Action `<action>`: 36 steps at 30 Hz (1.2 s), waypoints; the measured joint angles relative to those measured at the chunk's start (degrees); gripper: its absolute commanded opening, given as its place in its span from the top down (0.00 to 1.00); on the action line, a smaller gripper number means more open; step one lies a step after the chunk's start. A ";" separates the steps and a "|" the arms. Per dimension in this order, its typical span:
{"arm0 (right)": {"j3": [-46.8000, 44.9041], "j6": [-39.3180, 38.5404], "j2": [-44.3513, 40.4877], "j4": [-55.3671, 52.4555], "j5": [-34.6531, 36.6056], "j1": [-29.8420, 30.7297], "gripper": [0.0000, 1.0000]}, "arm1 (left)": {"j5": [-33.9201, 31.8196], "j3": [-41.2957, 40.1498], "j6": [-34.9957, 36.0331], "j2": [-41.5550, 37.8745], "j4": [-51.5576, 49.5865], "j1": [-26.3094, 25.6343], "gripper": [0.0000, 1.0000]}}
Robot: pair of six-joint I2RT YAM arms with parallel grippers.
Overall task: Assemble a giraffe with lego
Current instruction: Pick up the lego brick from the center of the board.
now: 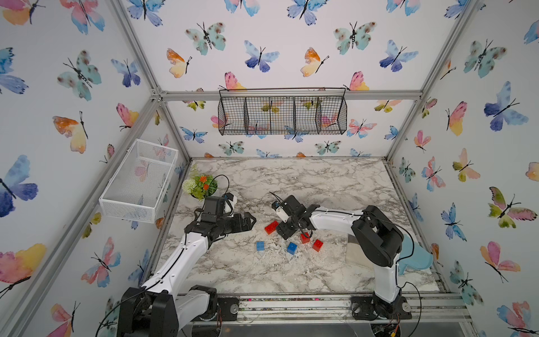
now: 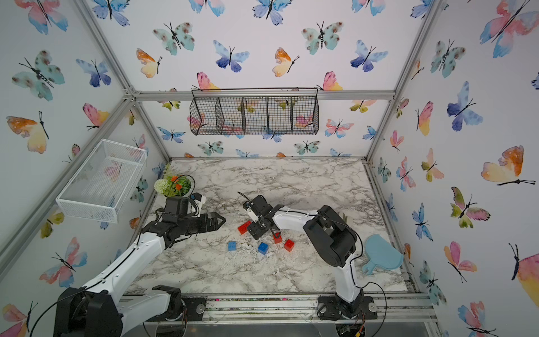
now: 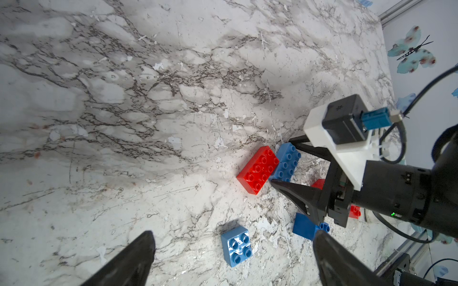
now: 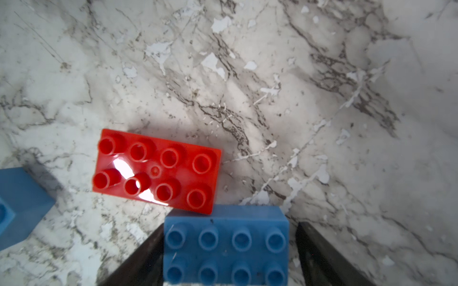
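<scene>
Far tabletop [image 1: 306, 181] free; bricks (six) [image 1: 291, 248] crowd ctr w/ both arms.

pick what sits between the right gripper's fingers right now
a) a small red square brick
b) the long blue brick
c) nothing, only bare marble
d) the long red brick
b: in the right wrist view the long blue brick lies between the two dark fingers of the right gripper, while the long red brick lies just beyond them on the marble.

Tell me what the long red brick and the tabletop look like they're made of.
Long red brick: hard moulded plastic, glossy; a bright glare patch sits across its studs. Tabletop: probably a marble-print film, not stone; white flecks look like chipped or peeled spots.
</scene>
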 measured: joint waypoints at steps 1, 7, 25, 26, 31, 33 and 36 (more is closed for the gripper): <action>0.20 0.00 0.02 -0.02 -0.02 0.00 0.26 | 0.00 -0.02 -0.02 0.00 0.02 0.00 0.02; 1.09 0.04 0.04 0.15 -0.02 0.00 0.30 | 0.00 -0.02 -0.04 0.00 0.02 0.00 0.02; 1.09 1.77 0.04 0.02 1.46 0.00 0.40 | 0.00 0.00 -0.28 0.02 0.04 0.00 0.02; 1.11 2.34 0.04 -0.04 1.81 0.00 0.40 | 0.00 0.00 -0.28 0.02 0.07 0.00 0.02; 1.62 5.86 0.02 -1.33 3.96 0.22 0.40 | 0.07 -0.02 -0.31 0.02 0.07 0.00 0.02; 2.05 7.48 0.02 -2.40 4.83 0.22 0.40 | 0.11 -0.02 -0.33 0.02 0.07 0.00 0.02; 3.17 9.77 0.02 -4.59 6.29 0.22 0.41 | 0.15 -0.02 -0.33 0.02 0.07 0.00 0.01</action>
